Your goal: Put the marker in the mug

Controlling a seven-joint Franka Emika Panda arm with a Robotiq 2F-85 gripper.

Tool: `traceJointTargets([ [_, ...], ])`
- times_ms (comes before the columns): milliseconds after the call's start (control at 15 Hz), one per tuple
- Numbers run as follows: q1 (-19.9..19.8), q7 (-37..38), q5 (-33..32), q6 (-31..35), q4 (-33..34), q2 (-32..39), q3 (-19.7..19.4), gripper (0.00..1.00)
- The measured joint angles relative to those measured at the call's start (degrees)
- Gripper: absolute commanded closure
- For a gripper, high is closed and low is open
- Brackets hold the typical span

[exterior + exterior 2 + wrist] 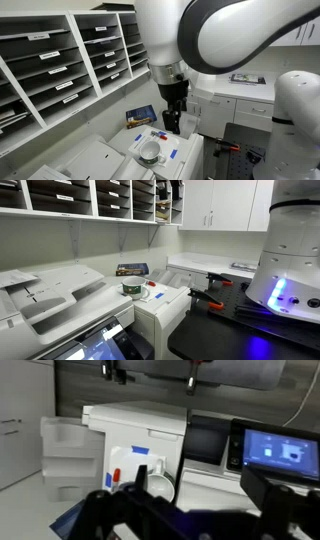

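Observation:
The grey-green mug point(150, 152) with a pale interior stands upright on the white printer top point(185, 148). It also shows in an exterior view point(133, 288) and in the wrist view point(157, 486). A small red marker-like item point(118, 478) lies beside the mug, and it shows in an exterior view point(160, 133) too. A blue item point(140, 452) lies a little past it. My gripper point(172, 118) hangs above the printer top, up and to one side of the mug. In the wrist view its fingers point(200, 485) are spread wide with nothing between them.
A wall of paper-sorting shelves point(60, 60) stands behind the printer. A blue booklet point(141, 116) lies on the counter. White cabinets point(215, 205) and a counter point(215, 268) sit to the side. A touchscreen panel point(280, 450) is beside the printer.

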Motion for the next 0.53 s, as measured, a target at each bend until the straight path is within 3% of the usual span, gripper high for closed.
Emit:
traceJointTargets([
  [533,-0.4,0.0,0.0,0.9,0.1,0.8,-1.4,0.0],
])
